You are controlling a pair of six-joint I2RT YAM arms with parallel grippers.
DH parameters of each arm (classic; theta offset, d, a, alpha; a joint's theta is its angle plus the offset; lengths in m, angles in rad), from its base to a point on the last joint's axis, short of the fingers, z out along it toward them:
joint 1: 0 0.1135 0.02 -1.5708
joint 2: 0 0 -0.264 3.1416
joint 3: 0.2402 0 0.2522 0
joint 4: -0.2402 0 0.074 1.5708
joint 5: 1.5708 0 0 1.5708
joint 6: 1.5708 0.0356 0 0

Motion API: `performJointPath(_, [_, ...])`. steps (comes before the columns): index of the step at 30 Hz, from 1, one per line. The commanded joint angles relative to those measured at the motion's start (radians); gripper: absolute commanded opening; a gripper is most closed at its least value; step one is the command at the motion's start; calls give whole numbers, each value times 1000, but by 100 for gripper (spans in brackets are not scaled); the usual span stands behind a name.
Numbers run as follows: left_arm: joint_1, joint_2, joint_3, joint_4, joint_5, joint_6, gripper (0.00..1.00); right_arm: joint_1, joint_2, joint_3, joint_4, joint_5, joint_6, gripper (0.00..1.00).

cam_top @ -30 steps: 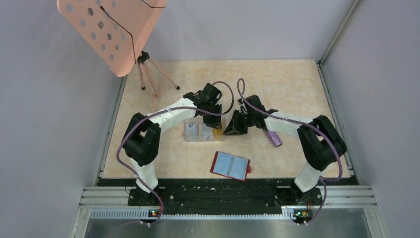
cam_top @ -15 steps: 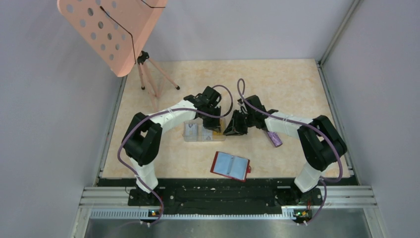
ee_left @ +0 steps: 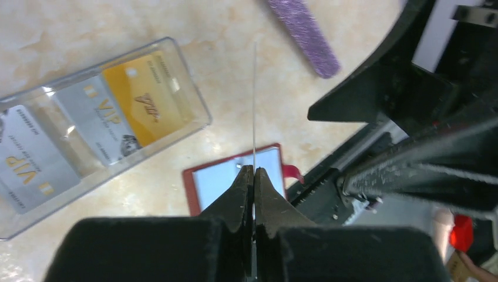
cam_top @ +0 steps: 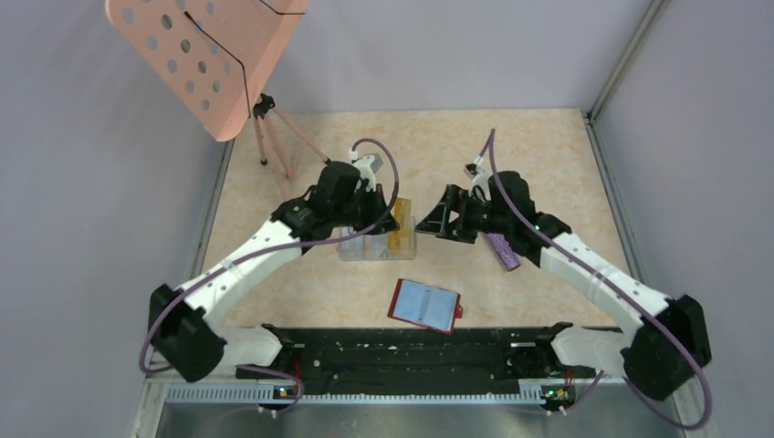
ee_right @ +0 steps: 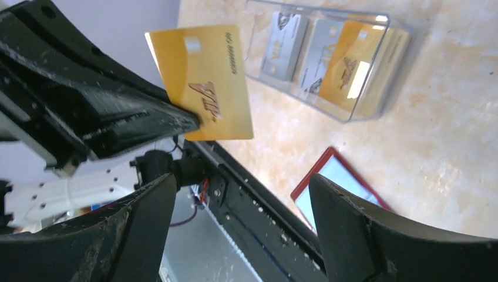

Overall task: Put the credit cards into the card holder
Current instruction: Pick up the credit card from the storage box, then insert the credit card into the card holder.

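A yellow credit card [ee_right: 199, 79] hangs in the air with my left gripper [ee_left: 253, 169] shut on its lower corner; the left wrist view shows it edge-on as a thin line [ee_left: 255, 106]. In the top view the left gripper [cam_top: 388, 217] hovers over a clear tray [cam_top: 349, 254]. My right gripper [ee_right: 241, 179] is open and empty, a short way right of the card, as the top view [cam_top: 436, 219] also shows. The card holder [cam_top: 425, 305], red with pale blue pockets, lies open near the front edge. More credit cards, one yellow [ee_left: 144, 97] and two silver [ee_left: 100, 126], lie in the tray.
A purple nail file [cam_top: 502, 249] lies under the right arm. A pink music stand [cam_top: 205, 55] on a tripod [cam_top: 274, 137] stands at the back left. The black rail [cam_top: 411, 351] runs along the near edge. Grey walls enclose the table.
The left gripper has shut on the yellow card. The right gripper has opened and risen. Both arms have risen, with their elbows wider apart.
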Motion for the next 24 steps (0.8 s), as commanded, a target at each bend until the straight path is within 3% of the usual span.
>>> performJointPath(1, [-3,-155,-164,187,194,-97,0,4,-189,-105,-40,-22,26,83])
performJointPath(3, [-5,-212,-252,281,285,-170,0,4,-273,-158,-29,-60,62,83])
performJointPath(7, [-8,-318,-479,627,468,-389,0,4,-443,-277,61,-136,167,78])
performJointPath(12, [-37,-342,-643,1008,591,-616,0,9,-533,-430,318,-258,363,67])
performJointPath(19, [-101,-326,-651,1038,594,-635,0,33,-546,-475,331,-261,379,52])
performJointPath(24, [-125,-312,-650,1040,584,-635,0,69,-542,-512,469,-257,453,41])
